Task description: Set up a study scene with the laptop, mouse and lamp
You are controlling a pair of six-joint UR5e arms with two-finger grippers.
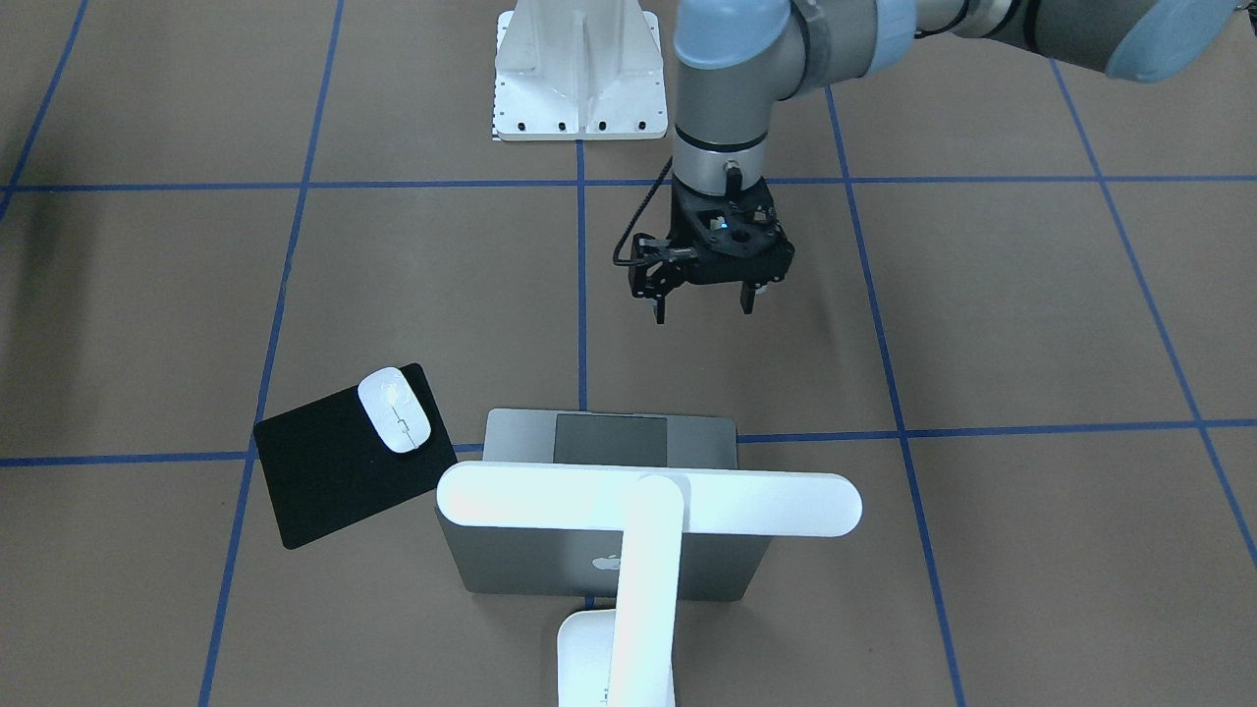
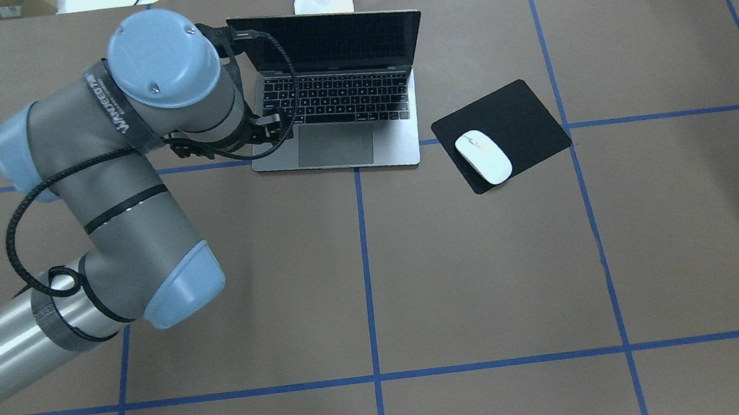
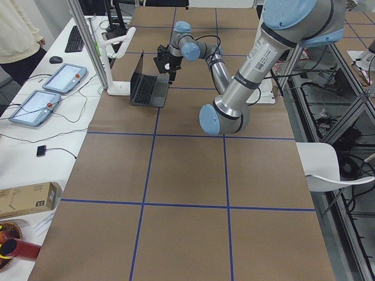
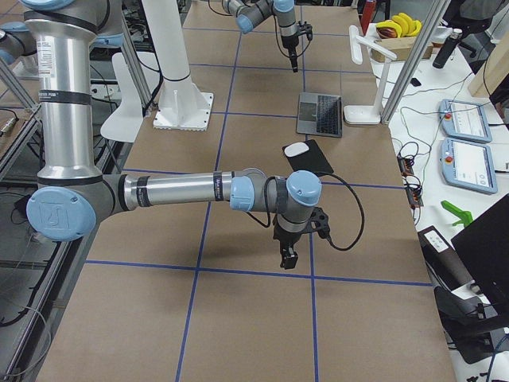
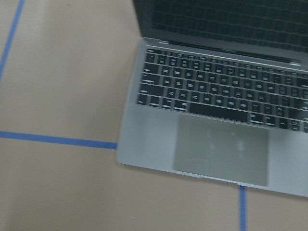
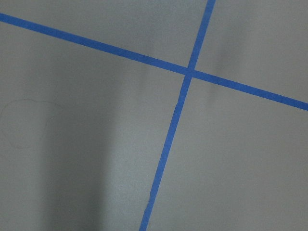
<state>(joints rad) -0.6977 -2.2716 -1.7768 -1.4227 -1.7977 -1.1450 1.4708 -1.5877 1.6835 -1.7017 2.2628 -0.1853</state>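
Observation:
The grey laptop [image 2: 339,92] stands open at the table's far middle; its lid back with the logo shows in the front view [image 1: 530,565]. The white lamp [image 1: 648,501] stands behind it, its bar head over the lid. The white mouse [image 2: 483,157] lies on a black pad [image 2: 519,114] to the laptop's right. My left gripper [image 1: 703,304] hangs open and empty above the table, just in front of the laptop's left part. The left wrist view shows the laptop's keyboard and trackpad [image 5: 221,149]. My right gripper [image 4: 286,256] hovers low over bare table far from these things; I cannot tell whether it is open.
A white bolted pedestal [image 1: 577,74] stands at the robot's edge of the table. Blue tape lines cross the brown table cover [image 6: 183,96]. The left arm's elbow [image 2: 176,285] hangs over the left half of the table.

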